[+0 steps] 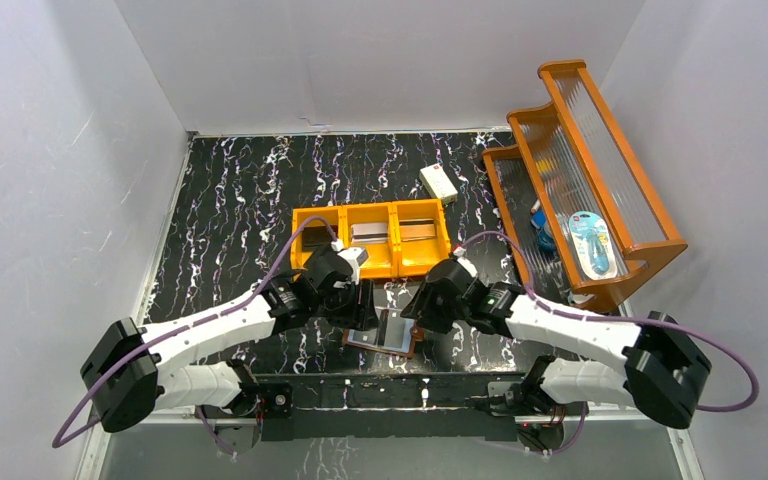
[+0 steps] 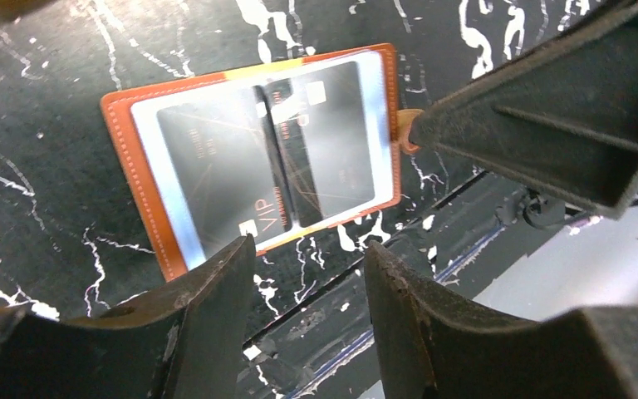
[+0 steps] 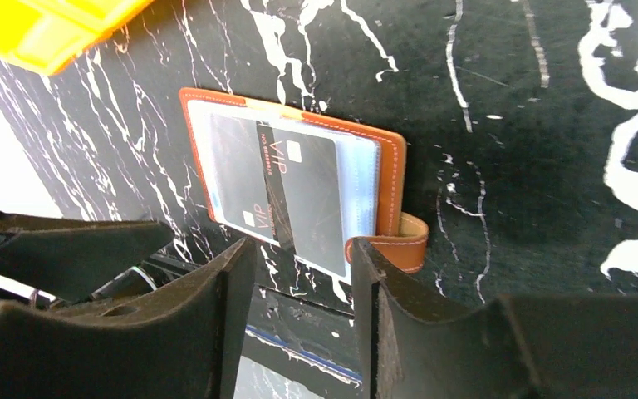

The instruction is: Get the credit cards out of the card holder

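The card holder (image 1: 385, 335) lies open on the black marble table near the front edge, brown rim up and pale blue-grey inner faces showing. Dark credit cards (image 2: 208, 158) marked VIP sit in its clear sleeves, and a card (image 3: 311, 191) also shows in the right wrist view. The snap tab (image 3: 403, 243) sticks out on one edge. My left gripper (image 2: 309, 249) is open and empty, hovering just off the wallet's near edge (image 2: 120, 133). My right gripper (image 3: 301, 249) is open and empty, one fingertip beside the tab.
An orange three-compartment tray (image 1: 392, 240) stands just behind the grippers, with flat dark and grey cards in its compartments. A cream-white box (image 1: 439, 182) lies behind it. An orange slatted rack (image 1: 580, 180) holding packaged items stands at the right. The table's front edge is close below the wallet.
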`<state>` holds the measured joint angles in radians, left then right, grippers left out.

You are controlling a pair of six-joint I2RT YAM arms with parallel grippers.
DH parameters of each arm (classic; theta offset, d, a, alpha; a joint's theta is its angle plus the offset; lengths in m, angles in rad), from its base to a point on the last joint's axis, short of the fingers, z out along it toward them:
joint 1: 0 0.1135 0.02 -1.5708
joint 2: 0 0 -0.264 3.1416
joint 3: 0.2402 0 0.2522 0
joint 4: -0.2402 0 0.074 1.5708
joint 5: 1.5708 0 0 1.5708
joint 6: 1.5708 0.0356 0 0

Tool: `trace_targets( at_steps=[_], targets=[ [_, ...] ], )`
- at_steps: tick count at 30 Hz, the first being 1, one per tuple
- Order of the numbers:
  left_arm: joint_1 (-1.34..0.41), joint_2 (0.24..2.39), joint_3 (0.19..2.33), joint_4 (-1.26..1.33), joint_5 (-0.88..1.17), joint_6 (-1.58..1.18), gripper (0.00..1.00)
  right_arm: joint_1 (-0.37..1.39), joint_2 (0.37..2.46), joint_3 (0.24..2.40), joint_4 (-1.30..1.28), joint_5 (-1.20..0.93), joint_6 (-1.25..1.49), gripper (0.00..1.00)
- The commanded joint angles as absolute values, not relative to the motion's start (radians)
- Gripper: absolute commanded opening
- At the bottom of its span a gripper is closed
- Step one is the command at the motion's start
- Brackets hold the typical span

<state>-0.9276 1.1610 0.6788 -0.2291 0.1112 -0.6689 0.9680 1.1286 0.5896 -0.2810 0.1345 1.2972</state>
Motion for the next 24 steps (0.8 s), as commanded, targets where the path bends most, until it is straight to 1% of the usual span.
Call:
trace_targets(
  at_steps=[1, 7, 11, 16, 21, 24],
  targets=[
    [-0.896, 1.157, 0.659, -0.271, 0.067, -0.719, 0.5, 0.963, 1.198, 0.66, -0.174, 0.032, 1.223, 0.51],
    [-0.857, 1.16, 0.647, -0.247, 0.121, -0.74, 0.52, 0.963, 1.276, 0.684, -0.16, -0.003, 1.203, 0.5],
    [-0.824, 1.155, 0.627, -0.207, 0.181, -0.747, 0.56, 0.962, 1.33, 0.67, -0.152, -0.006, 1.208, 0.52],
    [-0.818, 1.174, 0.607, -0.105, 0.285, -0.759, 0.58, 0.96, 1.399, 0.629, -0.195, 0.011, 1.245, 0.51],
    [-0.818, 1.235, 0.606, -0.035, 0.366, -0.77, 0.59, 0.959, 1.412, 0.577, -0.188, 0.009, 1.292, 0.5],
    [-0.819, 1.27, 0.612, -0.039, 0.368, -0.767, 0.59, 0.958, 1.395, 0.556, -0.219, 0.038, 1.32, 0.5]
  ],
)
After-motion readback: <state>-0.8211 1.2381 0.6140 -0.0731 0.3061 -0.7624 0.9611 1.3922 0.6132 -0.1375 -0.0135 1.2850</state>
